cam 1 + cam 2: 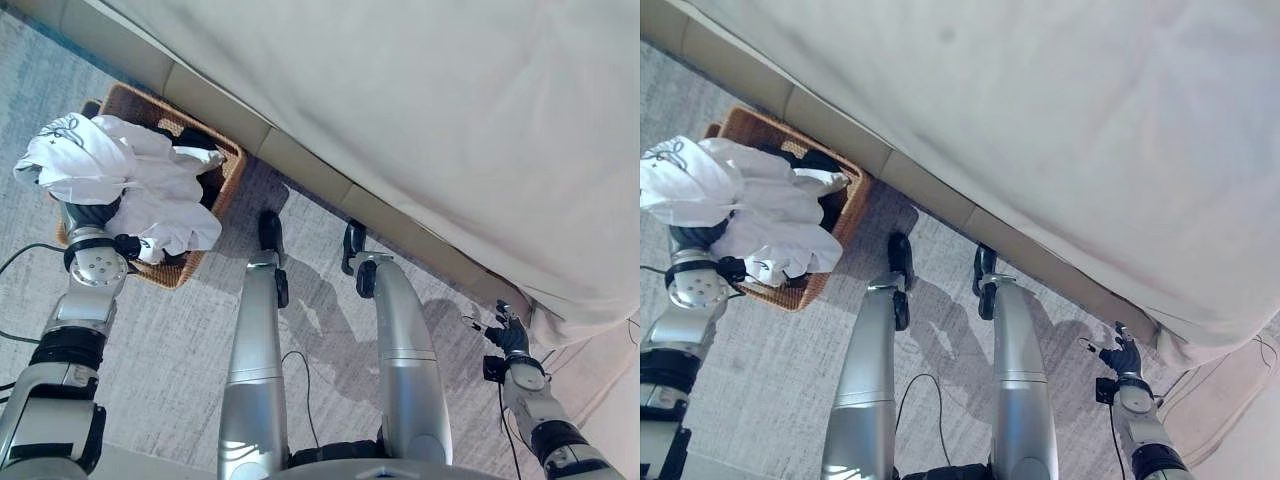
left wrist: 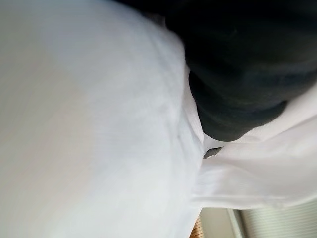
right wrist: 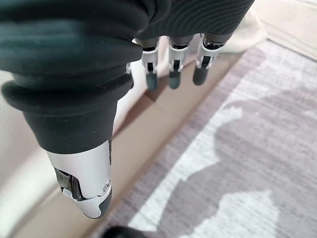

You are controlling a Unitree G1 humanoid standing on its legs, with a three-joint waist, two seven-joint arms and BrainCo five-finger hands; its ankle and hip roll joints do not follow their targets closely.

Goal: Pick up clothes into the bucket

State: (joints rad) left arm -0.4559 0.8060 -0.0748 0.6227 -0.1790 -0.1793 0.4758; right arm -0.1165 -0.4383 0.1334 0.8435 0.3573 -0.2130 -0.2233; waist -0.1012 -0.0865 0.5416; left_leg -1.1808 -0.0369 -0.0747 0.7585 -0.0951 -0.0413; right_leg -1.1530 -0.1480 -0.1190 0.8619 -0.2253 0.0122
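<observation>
Draping: crumpled white garment (image 1: 130,180) | over wicker basket (image 1: 228,175) rim

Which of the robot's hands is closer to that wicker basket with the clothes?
The left. Its left hand is at the wicker basket, draped under the white garment. Its right hand hangs far off by the bed's corner.

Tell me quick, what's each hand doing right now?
Left hand: buried under the white garment over the basket; fingers hidden, cannot tell.
Right hand: open, holding nothing.

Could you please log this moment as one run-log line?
left hand: under white garment, over wicker basket | right hand: open, idle by bed base
</observation>
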